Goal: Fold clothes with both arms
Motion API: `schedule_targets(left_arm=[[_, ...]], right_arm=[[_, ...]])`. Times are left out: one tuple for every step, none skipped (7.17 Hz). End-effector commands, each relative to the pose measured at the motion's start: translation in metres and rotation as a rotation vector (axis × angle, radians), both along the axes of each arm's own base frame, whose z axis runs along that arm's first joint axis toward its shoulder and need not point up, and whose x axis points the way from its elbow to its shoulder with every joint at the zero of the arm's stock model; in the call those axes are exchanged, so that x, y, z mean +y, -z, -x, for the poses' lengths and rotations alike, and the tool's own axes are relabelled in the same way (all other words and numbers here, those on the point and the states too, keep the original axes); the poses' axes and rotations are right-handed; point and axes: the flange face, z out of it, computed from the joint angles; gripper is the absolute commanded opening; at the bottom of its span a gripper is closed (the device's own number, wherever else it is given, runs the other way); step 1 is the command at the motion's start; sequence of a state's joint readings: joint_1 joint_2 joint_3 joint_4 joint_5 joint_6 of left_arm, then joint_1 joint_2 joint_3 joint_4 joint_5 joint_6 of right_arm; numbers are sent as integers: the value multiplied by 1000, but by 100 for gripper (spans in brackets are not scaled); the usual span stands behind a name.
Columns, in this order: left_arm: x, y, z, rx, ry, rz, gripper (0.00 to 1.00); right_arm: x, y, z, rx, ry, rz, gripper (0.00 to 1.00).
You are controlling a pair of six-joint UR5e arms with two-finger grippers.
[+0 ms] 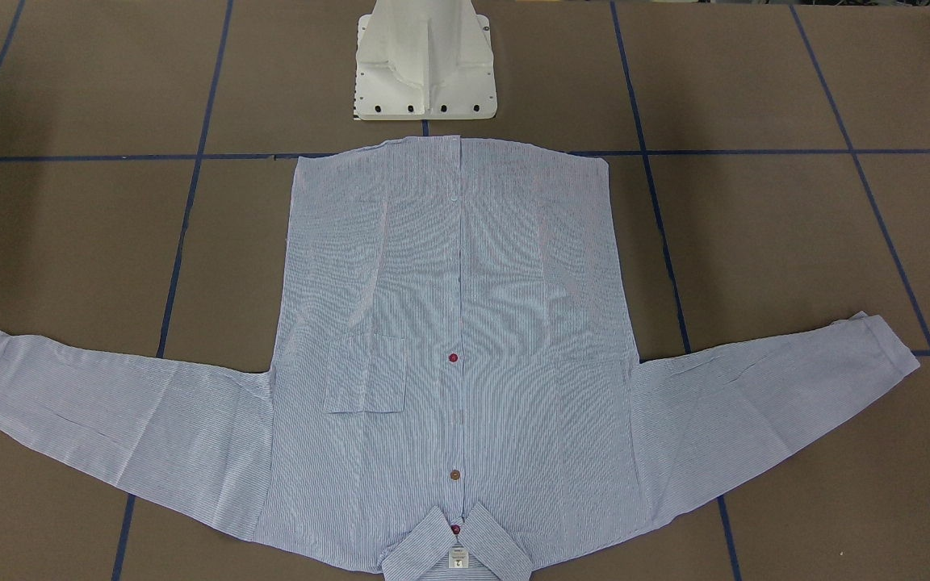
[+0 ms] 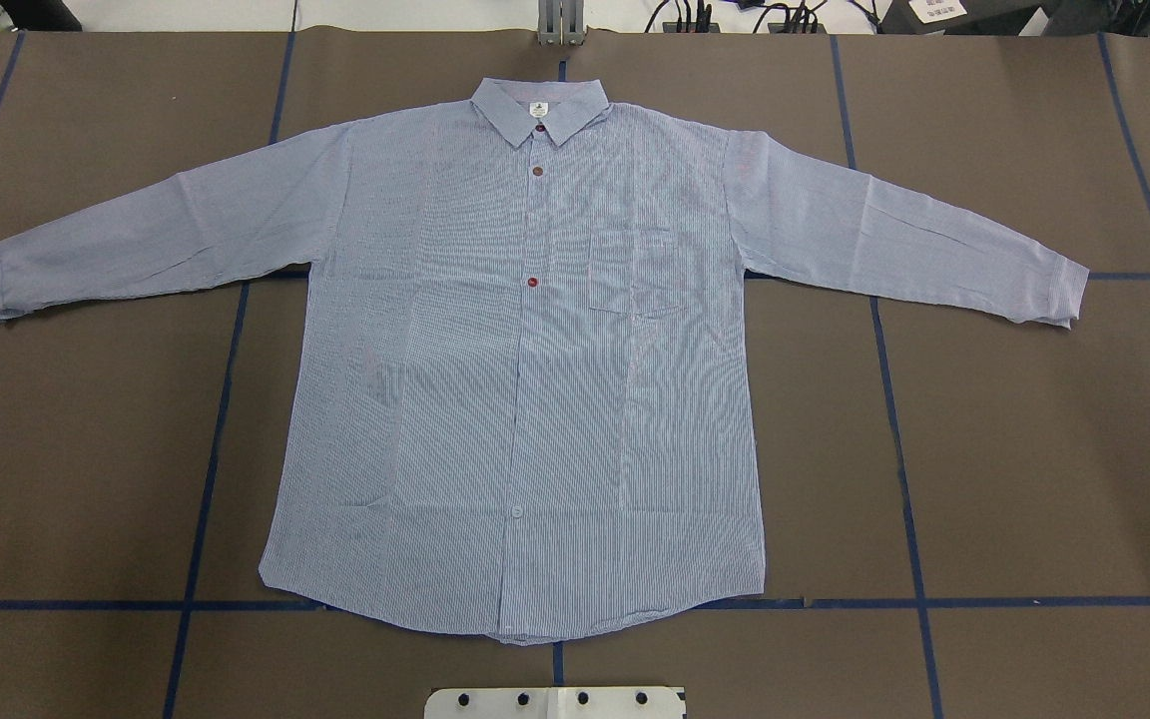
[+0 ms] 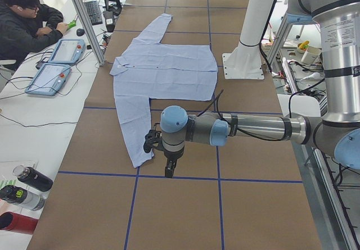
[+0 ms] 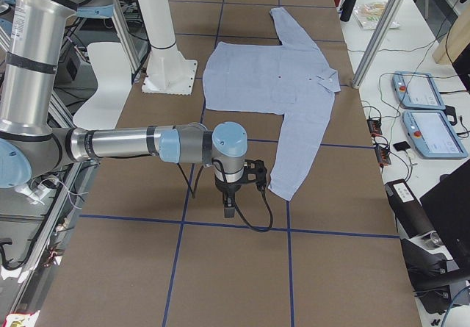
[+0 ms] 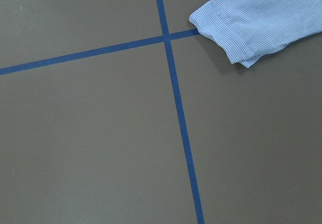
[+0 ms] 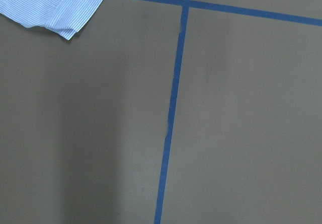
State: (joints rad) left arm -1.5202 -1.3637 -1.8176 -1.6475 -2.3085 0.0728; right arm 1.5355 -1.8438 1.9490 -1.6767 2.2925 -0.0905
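Nothing looks folded yet: the shirt (image 2: pixel 535 379) lies flat, front up, mid-surface (image 2: pixel 1034 449), collar (image 2: pixel 540 108) toward the far edge, sleeves (image 2: pixel 156 240) spread toward both ends, and the left end effector (image 3: pixel 169 170) and right end effector (image 4: pixel 229 208) hover off the sleeve tips, their opening impossible to tell.

Shirt (image 2: pixel 435 399): light blue, fine white stripes; buttons (image 2: pixel 532 283) red and brown; neck label (image 2: pixel 538 110) white. Counter (image 2: pixel 1034 449): brown, gridded with blue tape lines (image 2: pixel 1034 602). Left arm (image 3: pixel 259 127), right arm (image 4: pixel 117 142): silver-grey tubes, light blue joint caps (image 3: pixel 174 117).
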Motion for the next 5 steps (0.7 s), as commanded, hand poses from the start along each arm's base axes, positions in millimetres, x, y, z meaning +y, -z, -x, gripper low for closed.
schedule_targets(left_arm=[[-1,2,0,-6,-7,-16,100],[-1,8,0,-4,-7,-26,100],[-1,13,0,-5,-7,-37,100],[-4,16,-1,-6,-8,-54,100],[-21,31,-1,1,11,-71,100]], right_arm=[[0,3,0,-1,0,-7,100],[-1,7,0,-1,-1,-13,100],[-14,22,1,-7,-17,-36,100],[-37,45,13,-16,-32,-53,100],[-60,59,24,-18,-38,-64,100]])
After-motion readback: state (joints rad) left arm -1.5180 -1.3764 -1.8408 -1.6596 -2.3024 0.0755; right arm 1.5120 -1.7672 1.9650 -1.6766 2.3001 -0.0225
